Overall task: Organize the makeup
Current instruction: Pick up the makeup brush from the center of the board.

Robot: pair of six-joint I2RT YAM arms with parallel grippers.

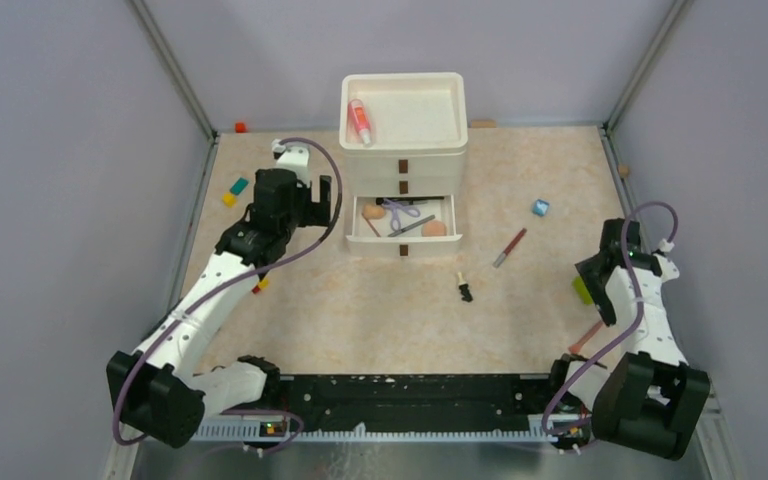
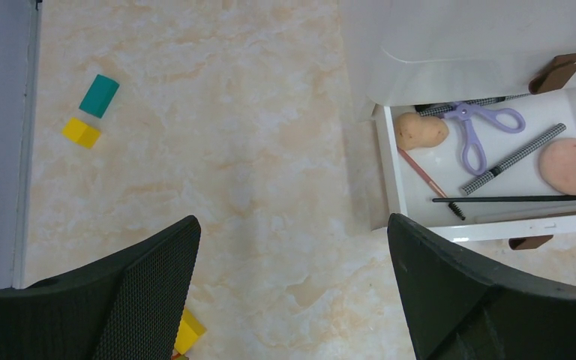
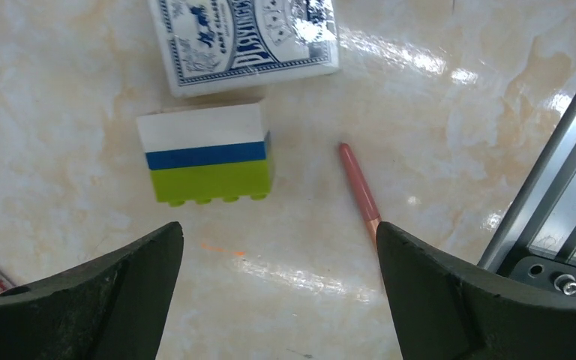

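Note:
A white drawer unit stands at the back. A pink white-capped spray bottle lies in its top tray. Its bottom drawer is open and holds two peach sponges, purple scissors, a checkered pencil and a black brush. My left gripper is open and empty, over bare table left of the drawer. My right gripper is open and empty. It hangs near a pink makeup brush. A red-and-silver pencil and a small black item lie mid-table.
A white, blue and lime block and a card deck lie just ahead of my right gripper, and a metal rail is to its right. Teal and yellow blocks lie far left. A small blue item lies right of the drawers.

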